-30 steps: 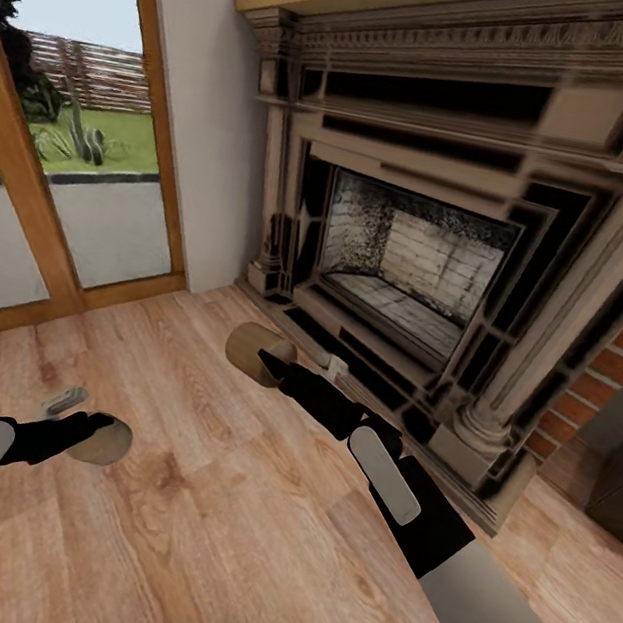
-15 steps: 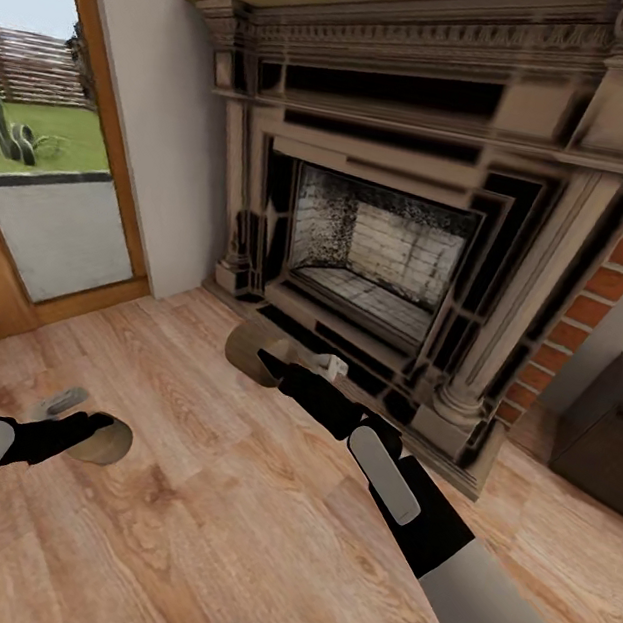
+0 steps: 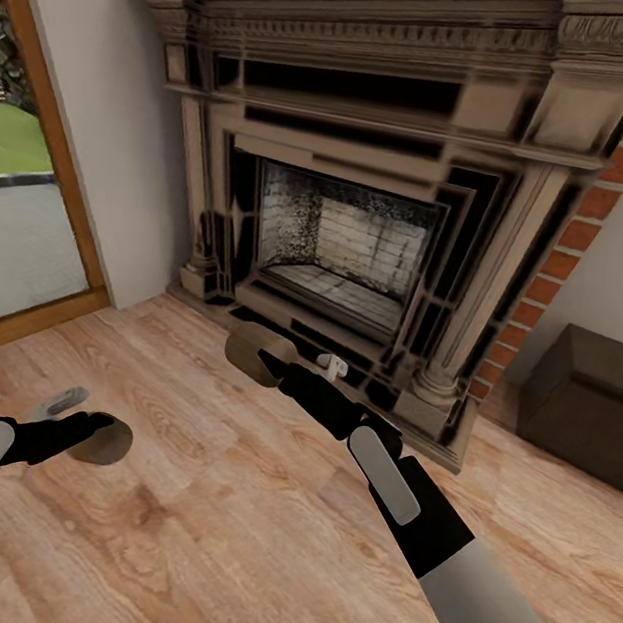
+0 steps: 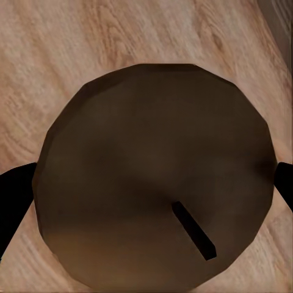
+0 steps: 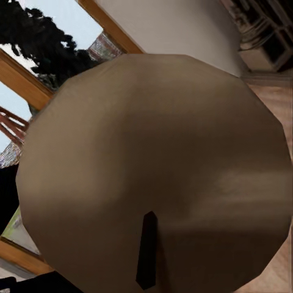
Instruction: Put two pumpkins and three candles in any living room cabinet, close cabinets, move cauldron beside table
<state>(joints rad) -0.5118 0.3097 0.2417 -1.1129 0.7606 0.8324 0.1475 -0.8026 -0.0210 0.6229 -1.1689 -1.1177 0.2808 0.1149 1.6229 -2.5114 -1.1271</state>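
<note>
One candle (image 3: 103, 442) is gripped in the left gripper (image 3: 89, 428) at lower left; another candle (image 3: 256, 352) is clamped by the right gripper (image 3: 278, 362) mid-frame, before the fireplace (image 3: 343, 246).

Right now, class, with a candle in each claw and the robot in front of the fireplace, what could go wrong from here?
1. The left claw holds its candle over bare floor; a slip would probably send it rolling.
2. The right claw carries its candle close to the fireplace; a forward swing could knock it against the hearth.
</note>
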